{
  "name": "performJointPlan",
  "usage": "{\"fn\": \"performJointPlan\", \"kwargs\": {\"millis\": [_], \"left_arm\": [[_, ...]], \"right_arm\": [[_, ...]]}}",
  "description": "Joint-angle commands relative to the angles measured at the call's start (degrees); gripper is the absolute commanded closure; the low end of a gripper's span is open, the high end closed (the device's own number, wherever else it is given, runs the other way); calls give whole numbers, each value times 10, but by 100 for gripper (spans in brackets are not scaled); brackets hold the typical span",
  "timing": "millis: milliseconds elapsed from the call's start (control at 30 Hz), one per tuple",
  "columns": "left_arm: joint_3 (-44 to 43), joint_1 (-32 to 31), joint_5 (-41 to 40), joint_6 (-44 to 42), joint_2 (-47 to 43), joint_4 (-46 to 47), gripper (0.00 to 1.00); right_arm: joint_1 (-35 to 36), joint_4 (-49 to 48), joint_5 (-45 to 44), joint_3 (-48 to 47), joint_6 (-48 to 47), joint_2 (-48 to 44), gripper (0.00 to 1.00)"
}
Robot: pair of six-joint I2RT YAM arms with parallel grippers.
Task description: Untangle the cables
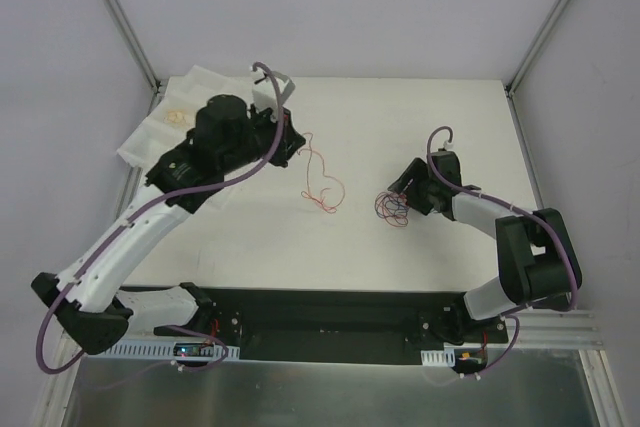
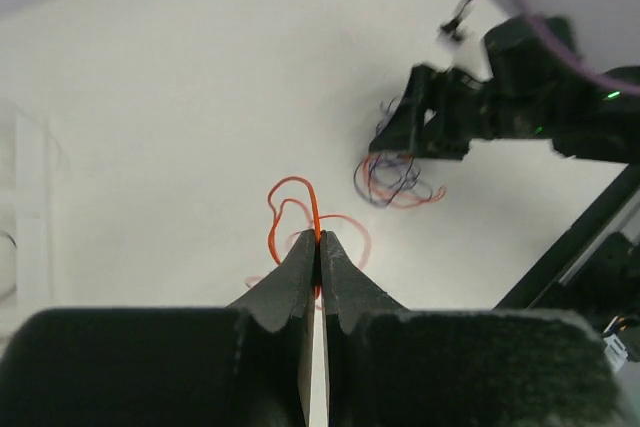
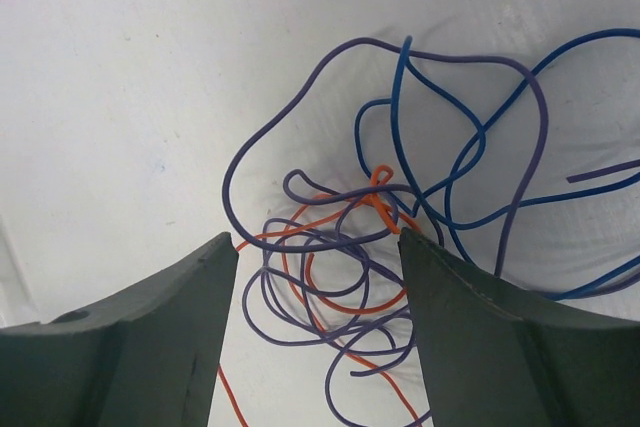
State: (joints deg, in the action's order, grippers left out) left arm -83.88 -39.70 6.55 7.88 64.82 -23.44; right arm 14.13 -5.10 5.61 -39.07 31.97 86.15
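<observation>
Your left fingers point(image 2: 318, 247) are clenched on a thin red-orange wire point(image 2: 315, 215), which hangs in loose loops above the white desk point(image 1: 400, 117). That arm reaches far forward, its wrist turned toward the middle. Your right fingers point(image 1: 405, 191) stand released, straddling a tangle of hair-thin purple, blue and orange wires point(image 3: 380, 182) that lies on the desk, apart from the red-orange one. The right arm is folded back at the elbow. A white plastic tray lies at the far left corner, partly under the left arm.
</observation>
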Motion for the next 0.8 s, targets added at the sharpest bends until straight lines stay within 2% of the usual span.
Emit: {"fn": "performJointPlan", "kwargs": {"millis": [0,300,467,633,767], "left_arm": [[78,1,-62,49,27,0,100],[178,16,-62,76,106,26,100],[208,54,-55,83,140,37,99],[195,96,62,100,209,44,91],[193,92,141,101,245,52,80]], "right_arm": [[1,-29,15,-5,-10,-10,31],[2,-37,24,-5,-13,-5,31],[1,-41,28,-4,-14,-5,31],[1,-43,34,-5,-16,-2,31],[0,-47,35,-2,-16,-4,31]]}}
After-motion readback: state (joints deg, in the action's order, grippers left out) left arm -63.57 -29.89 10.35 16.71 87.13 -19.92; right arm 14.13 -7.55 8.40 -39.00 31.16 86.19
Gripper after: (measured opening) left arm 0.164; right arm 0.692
